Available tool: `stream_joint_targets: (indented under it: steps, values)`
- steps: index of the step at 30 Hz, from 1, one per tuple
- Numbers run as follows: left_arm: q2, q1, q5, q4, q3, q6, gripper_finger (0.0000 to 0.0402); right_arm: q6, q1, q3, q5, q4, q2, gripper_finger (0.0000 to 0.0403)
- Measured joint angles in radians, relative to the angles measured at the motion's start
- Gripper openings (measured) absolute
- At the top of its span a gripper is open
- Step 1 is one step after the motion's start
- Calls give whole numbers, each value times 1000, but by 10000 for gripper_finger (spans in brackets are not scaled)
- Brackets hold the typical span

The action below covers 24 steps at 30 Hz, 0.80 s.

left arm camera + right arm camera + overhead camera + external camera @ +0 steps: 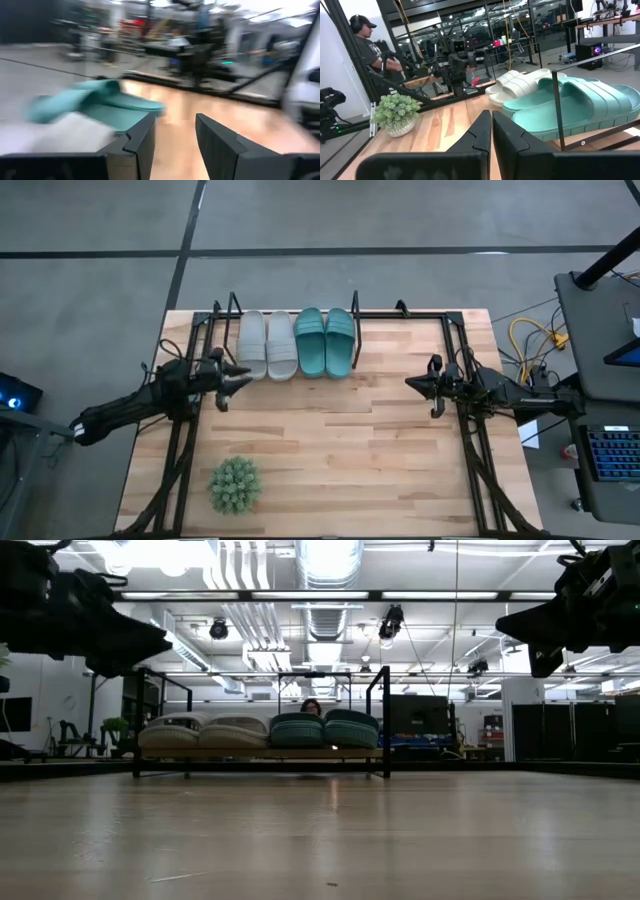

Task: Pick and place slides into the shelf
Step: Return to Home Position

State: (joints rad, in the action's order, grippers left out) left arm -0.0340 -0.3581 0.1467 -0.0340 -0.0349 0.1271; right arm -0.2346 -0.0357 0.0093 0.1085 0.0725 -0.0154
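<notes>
In the high view, the left gripper [238, 379] hangs at the middle left of the table [340, 450]. Its fingers [142, 142] are apart and hold nothing. Below it, at the lower left, sits a small plant [235, 485]. At the top middle stands the shelf [356, 302], with all four shoes side by side on it — two grey slides [267, 345], then two teal slides [326, 341]. Each one lies long-ways up and down the frame, the teal ones with their straps at the upper end, toes pointing to the top, the grey ones the other way round. At the middle right, the right gripper [412, 384] is pinched closed — empty, well apart from the shoes.
</notes>
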Motion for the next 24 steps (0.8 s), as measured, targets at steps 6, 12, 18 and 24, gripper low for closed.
stream_joint_targets:
  steps: [6, 12, 18, 24]
  values:
    - [7, 117, 184, -6, -8, 158, 125, 6, 0, 0, 49, -3, -1, 9]
    - [3, 274, -36, -34, -9, 59, 125, 6, 0, 0, 50, -7, 0, 9]
    - [-19, 301, -174, -44, -8, -60, 125, 7, 1, 0, 46, -8, -1, 9]
    - [-41, 299, -308, -33, -9, -210, 121, 10, 1, 1, 46, -28, -2, 9]
